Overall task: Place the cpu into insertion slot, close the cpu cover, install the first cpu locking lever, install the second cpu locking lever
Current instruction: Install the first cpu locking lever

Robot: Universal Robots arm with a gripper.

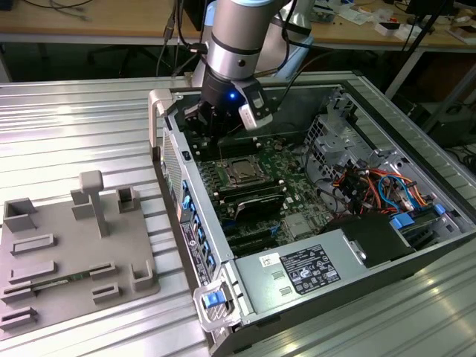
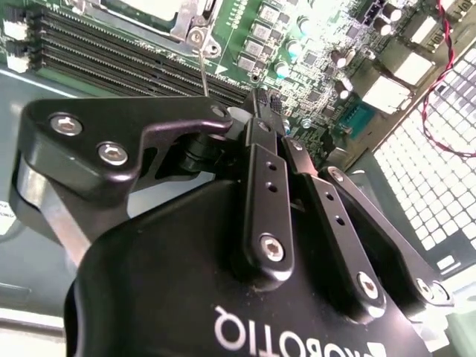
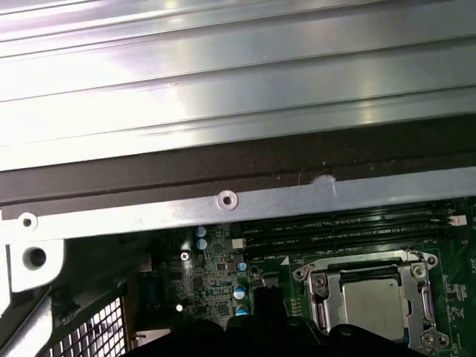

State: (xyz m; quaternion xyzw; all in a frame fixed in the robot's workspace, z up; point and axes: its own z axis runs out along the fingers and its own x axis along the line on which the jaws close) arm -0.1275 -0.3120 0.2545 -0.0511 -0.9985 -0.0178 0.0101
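From where I stand, the grey power-supply box (image 1: 297,271) is nearest, at the front of the open computer case (image 1: 178,175), with a grey fixture plate (image 1: 67,260) lying on the table well off to the exterior view's left. Past the box come the long black memory slots (image 1: 256,201), and just behind them the insertion slot (image 1: 227,172). The cpu (image 3: 375,305) is seated in it, silvery face up. The cpu cover (image 3: 321,301) looks to be down around the chip, though I cannot tell whether it is latched. A thin locking lever (image 2: 202,71) runs from a corner of the socket with its long axis aimed towards the tool, and it ends just beside the fingertips without touching them. Further back, close to the case's far wall, hangs the gripper (image 2: 265,100). Its fingers are pressed together and I see nothing between them. The socket therefore lies just on the near side of the tool and slightly towards the exterior view's right. The lever's free end is the part closest to the tool.
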